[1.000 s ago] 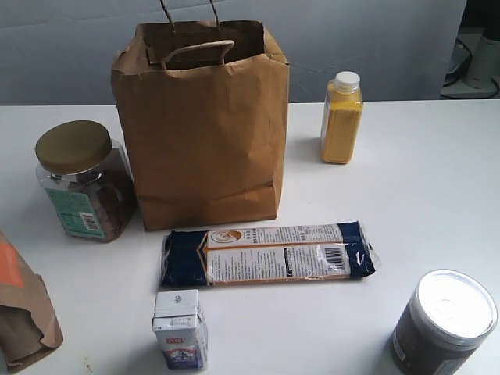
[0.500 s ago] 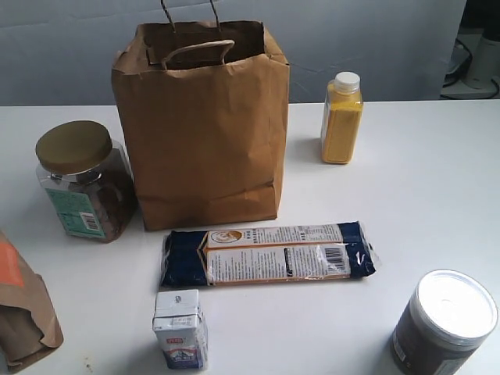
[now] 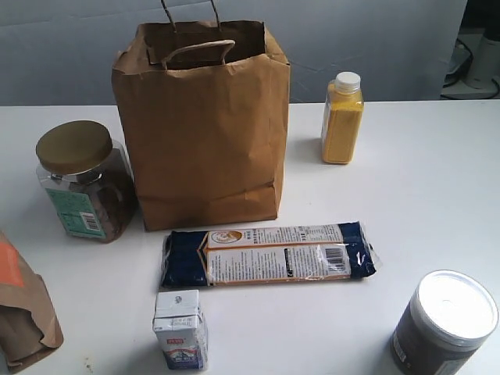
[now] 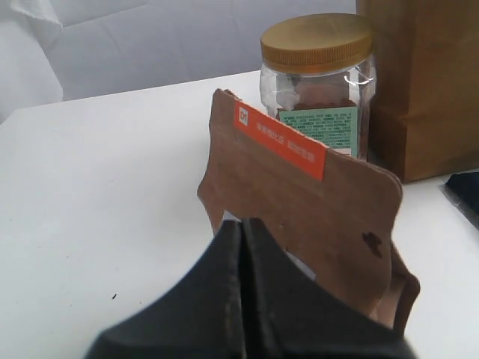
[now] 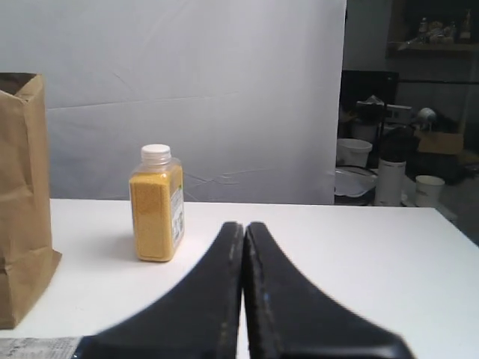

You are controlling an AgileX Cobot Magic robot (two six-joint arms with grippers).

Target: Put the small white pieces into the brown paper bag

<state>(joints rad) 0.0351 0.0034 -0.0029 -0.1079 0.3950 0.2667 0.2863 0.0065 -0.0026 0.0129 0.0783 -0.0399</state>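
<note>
orange-patched pouch (image 3: 27, 320) cropped, paper bag (image 3: 203, 133) interior hidden

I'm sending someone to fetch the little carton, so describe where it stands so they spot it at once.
Find the tall brown paper bag at the back of the white table. A long dark-blue packet lies in front of it, and the carton stands upright nearer the camera than that packet's left end. It is the only small box, white on top and blue below.

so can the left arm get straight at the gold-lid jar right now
Probably not head-on: the small brown pouch stands between the shut left gripper and the jar, hiding its lower part. Going over or around looks needed.
</note>
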